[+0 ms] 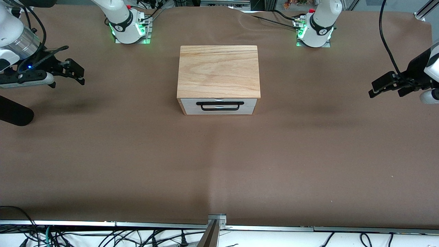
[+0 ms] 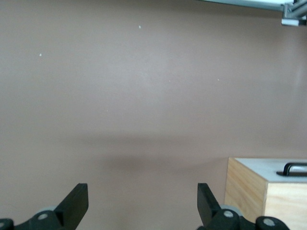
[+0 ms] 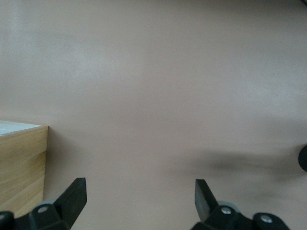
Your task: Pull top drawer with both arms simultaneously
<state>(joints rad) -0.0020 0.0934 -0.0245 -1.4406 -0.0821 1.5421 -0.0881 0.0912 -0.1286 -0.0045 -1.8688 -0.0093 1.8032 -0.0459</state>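
- You have one wooden box (image 1: 218,70) sitting on the brown table (image 1: 137,154), in the upper middle of the front frame, between the two arm bases.
- Its white front faces the front camera. You can count one top drawer (image 1: 218,102) there, flush and closed, with one black bar handle (image 1: 220,105) across it.
- Below that handle you see only a thin strip of white front; a second drawer cannot be told apart.
- You have two arms, both raised and waiting, each well apart from the box.
- The right gripper (image 1: 74,71) hangs at the upper left edge of the front frame, over bare table at the right arm's end. Its two fingers (image 3: 72,195) are spread wide and hold nothing.
- The left gripper (image 1: 384,85) hangs at the right edge of the front frame, over bare table at the left arm's end. Its two fingers (image 2: 76,201) are likewise spread wide and hold nothing.
- Each wrist view catches one corner of the box low in the frame; the left one also shows the handle.
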